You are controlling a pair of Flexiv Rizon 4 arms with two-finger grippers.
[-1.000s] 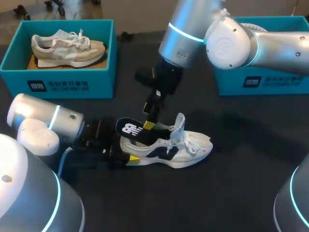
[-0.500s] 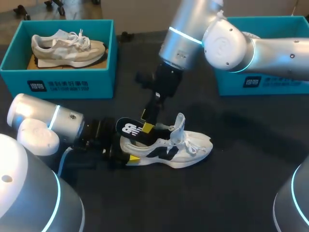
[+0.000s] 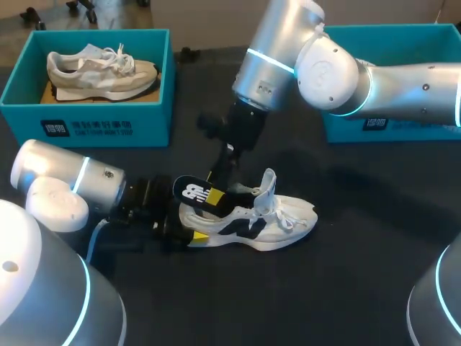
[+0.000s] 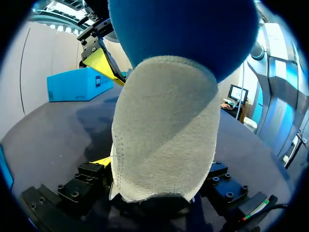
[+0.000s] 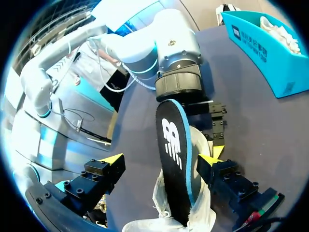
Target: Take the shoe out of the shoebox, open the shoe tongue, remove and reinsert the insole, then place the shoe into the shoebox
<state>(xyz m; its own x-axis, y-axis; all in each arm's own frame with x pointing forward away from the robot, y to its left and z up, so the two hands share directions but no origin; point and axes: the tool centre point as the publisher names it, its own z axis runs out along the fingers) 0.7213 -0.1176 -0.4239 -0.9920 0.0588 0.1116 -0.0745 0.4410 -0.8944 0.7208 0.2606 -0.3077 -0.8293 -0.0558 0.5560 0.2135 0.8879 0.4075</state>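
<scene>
Two shoes, two teal boxes (image 3: 86,126), one insole: a beige shoe (image 3: 101,72) lies in the left one, and the white-and-black shoe (image 3: 266,220) stands on the table (image 3: 346,288) with the black insole (image 3: 193,192) jutting from its heel. Your left gripper (image 3: 189,226) clamps that heel, which hides most of its fingers. Your right gripper (image 5: 161,159) gapes wide astride the insole, holding nothing.

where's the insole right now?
Head view, left of centre: the insole sticks up out of the heel of the white shoe, between the open jaws of the right gripper; the left gripper clamps that heel.
</scene>
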